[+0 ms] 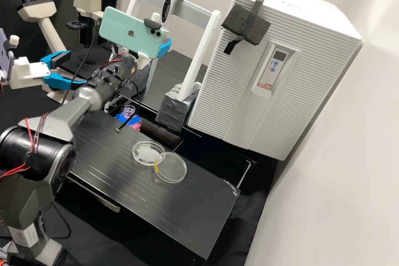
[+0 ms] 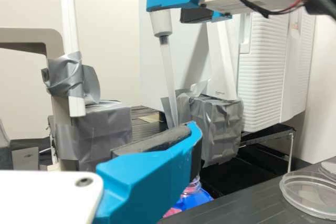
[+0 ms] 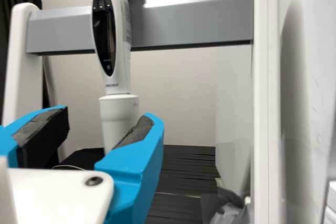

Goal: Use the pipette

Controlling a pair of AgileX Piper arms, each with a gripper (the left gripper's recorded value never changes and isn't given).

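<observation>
A white pipette (image 3: 113,51) with a dark front panel hangs upright from the grey bar of a white stand (image 1: 189,8). My right gripper (image 3: 100,124) is open with its blue fingers on either side of the pipette's lower body; one pad sits close against it and a gap shows on the other side. The left wrist view looks up at that gripper (image 2: 181,3) and at the pipette's thin shaft (image 2: 169,77). At the far left, my left gripper (image 1: 62,70) is open and holds nothing. An open bottle (image 1: 129,117) of pink-purple liquid stands below the stand.
Two clear petri dishes (image 1: 146,151) (image 1: 171,167) lie on the black raised platform (image 1: 166,203), with a small yellow piece (image 1: 156,165) between them. A large white ribbed machine (image 1: 282,62) stands to the right, and a microscope (image 1: 41,16) at the back left. Grey tape wraps the stand's feet (image 1: 176,104).
</observation>
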